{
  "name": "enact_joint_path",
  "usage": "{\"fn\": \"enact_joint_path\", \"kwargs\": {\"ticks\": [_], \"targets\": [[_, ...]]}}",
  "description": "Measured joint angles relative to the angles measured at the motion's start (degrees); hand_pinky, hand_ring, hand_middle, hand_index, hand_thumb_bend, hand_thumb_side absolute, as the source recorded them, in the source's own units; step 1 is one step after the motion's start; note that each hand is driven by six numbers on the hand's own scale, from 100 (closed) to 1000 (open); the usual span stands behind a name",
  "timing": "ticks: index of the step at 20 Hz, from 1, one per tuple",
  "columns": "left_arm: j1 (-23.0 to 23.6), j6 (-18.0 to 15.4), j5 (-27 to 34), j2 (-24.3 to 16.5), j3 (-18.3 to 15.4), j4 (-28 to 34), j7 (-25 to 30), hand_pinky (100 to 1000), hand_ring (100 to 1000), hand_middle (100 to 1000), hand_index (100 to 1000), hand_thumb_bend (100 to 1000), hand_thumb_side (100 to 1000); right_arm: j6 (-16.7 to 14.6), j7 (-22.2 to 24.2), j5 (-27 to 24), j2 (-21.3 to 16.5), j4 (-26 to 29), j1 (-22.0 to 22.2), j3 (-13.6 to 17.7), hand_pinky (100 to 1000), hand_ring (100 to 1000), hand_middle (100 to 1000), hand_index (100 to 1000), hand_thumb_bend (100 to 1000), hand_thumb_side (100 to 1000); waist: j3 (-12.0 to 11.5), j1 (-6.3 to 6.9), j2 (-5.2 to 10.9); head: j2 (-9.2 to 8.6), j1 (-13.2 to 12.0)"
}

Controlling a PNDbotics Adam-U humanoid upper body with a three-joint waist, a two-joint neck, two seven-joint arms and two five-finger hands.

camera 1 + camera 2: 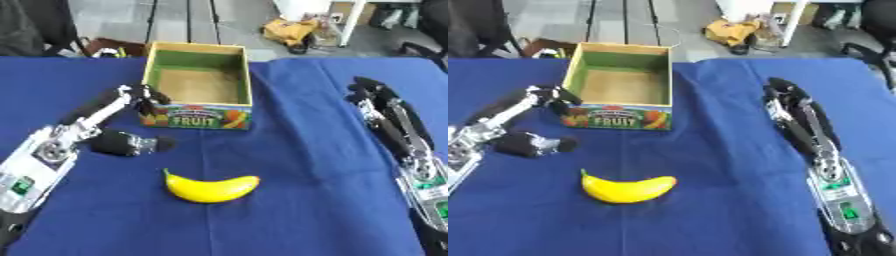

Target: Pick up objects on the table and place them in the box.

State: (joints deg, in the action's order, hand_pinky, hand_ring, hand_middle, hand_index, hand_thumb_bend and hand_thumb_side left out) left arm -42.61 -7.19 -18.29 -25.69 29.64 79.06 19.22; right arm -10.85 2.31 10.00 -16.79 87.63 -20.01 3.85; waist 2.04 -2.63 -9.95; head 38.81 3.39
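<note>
Banana [211,188] lies free on the cloth [297,200].
From my left hand's [131,107] relaxed fingers it's at five o'clock, apart; right hand [794,112] straight, idle.

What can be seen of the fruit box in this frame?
The fruit box is a small open-topped square box, apparently cardboard, with yellow rims, green inner walls and a plain tan floor. Its front panel shows pictured fruit and the word FRUIT. It stands upright on the blue tablecloth, empty, beyond the banana. The left hand is at its front left corner; contact is unclear.
</note>
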Motion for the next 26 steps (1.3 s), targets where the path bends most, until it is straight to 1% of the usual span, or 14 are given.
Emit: {"fn": "enact_joint_path", "kwargs": {"ticks": [2,4,6,8,9,11,13,17,21,26], "targets": [[-1.57,-0.66,-2.03,1.82,1.61,-2.7,2.0,713,686,724,806,913,640,-0.06,0.06,-0.13,-0.06,0.08,-0.24,-0.01,839,761,773,887,100,720,0.5,0.0,0.06,0.07,-0.34],[-2.53,-1.51,-4.06,3.4,2.28,-4.87,4.06,714,686,721,803,916,628,-0.1,0.1,-0.28,-0.12,0.19,-0.39,-0.03,839,761,773,887,100,720,1.01,0.02,0.06,0.35,-0.55],[-3.13,-2.42,-6.17,4.59,2.27,-6.38,6.14,713,684,713,798,911,610,-0.14,0.13,-0.48,-0.29,0.33,-0.62,-0.04,839,761,773,887,100,721,1.32,0.02,0.07,0.41,-0.7],[-3.32,-3.24,-8.21,5.41,2.1,-7.37,8.22,709,672,695,794,932,580,-0.18,0.18,-0.55,-0.48,0.35,-0.7,-0.06,839,761,773,887,100,724,1.67,0.02,0.07,0.42,-0.76],[-3.32,-3.62,-9.25,5.7,1.83,-7.69,9.22,706,665,688,793,921,577,-0.19,0.18,-0.57,-0.49,0.35,-0.7,-0.08,839,761,773,887,100,721,1.82,0.02,0.08,0.42,-0.76],[-3.31,-4.38,-11.25,6.03,1.31,-7.88,10.97,696,653,665,789,907,543,-0.19,0.18,-0.58,-0.5,0.35,-0.7,-0.08,839,761,774,887,100,722,1.86,0.02,0.08,0.42,-0.76],[-3.28,-5.04,-13.35,6.06,0.98,-7.86,12.19,691,654,659,787,921,526,-0.2,0.17,-0.58,-0.5,0.35,-0.7,-0.08,840,762,774,887,100,722,1.87,0.02,0.08,0.42,-0.76],[-3.04,-5.87,-17.66,6.09,0.8,-7.62,13.0,679,645,648,785,938,496,-0.2,0.17,-0.58,-0.5,0.35,-0.67,-0.06,840,762,774,888,100,724,1.87,0.0,0.08,0.42,-0.74],[-2.44,-6.63,-21.91,6.64,0.81,-7.61,12.24,670,635,636,783,934,489,-0.2,0.17,-0.58,-0.5,0.35,-0.66,-0.06,840,762,774,888,100,724,1.89,-0.05,0.09,0.42,-0.72],[-1.76,-7.71,-27.32,7.4,0.83,-7.4,10.78,657,619,618,773,885,473,-0.21,0.18,-0.58,-0.5,0.35,-0.63,-0.04,841,763,774,888,100,725,1.87,-0.11,0.09,0.42,-0.72]]}}
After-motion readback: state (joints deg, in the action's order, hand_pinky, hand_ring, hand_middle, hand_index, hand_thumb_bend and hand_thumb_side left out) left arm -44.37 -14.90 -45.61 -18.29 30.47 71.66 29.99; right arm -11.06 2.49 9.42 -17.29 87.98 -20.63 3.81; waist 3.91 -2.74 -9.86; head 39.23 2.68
